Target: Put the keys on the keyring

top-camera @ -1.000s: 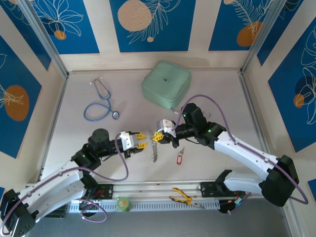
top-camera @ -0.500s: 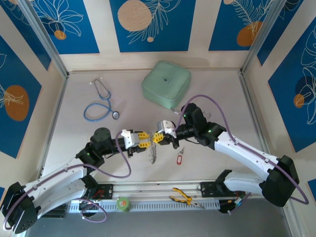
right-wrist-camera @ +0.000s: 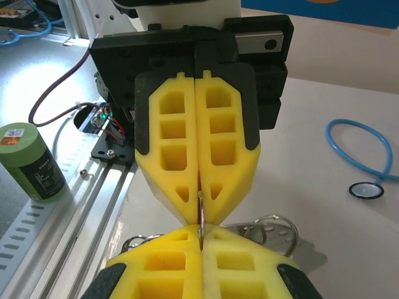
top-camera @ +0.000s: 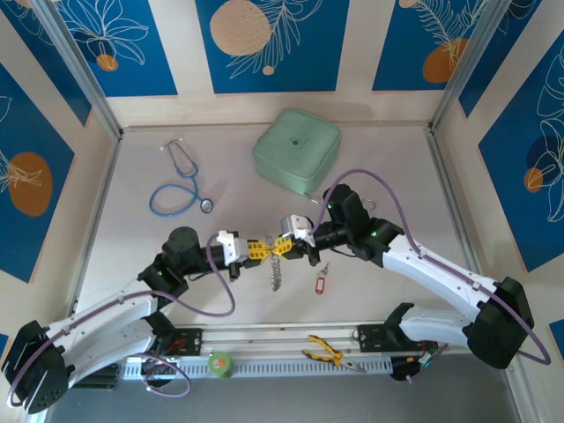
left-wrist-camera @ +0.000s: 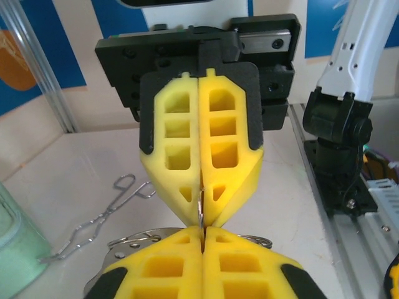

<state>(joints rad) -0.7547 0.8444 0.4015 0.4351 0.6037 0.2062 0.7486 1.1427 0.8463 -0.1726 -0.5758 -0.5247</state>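
Grip: left gripper point(top-camera: 256, 249) and right gripper point(top-camera: 284, 244) pinched tip-to-tip on keyring point(top-camera: 275, 271), centre | Keys: red-tagged key point(top-camera: 321, 284) lying just right, nearer | Handling: likely light, springy, slippery thin wire; pinch bare wire firmly.

White arm shells point(top-camera: 106, 324), black joints point(top-camera: 181, 242), purple cables point(top-camera: 356, 171), yellow latticed claws point(top-camera: 263, 249)
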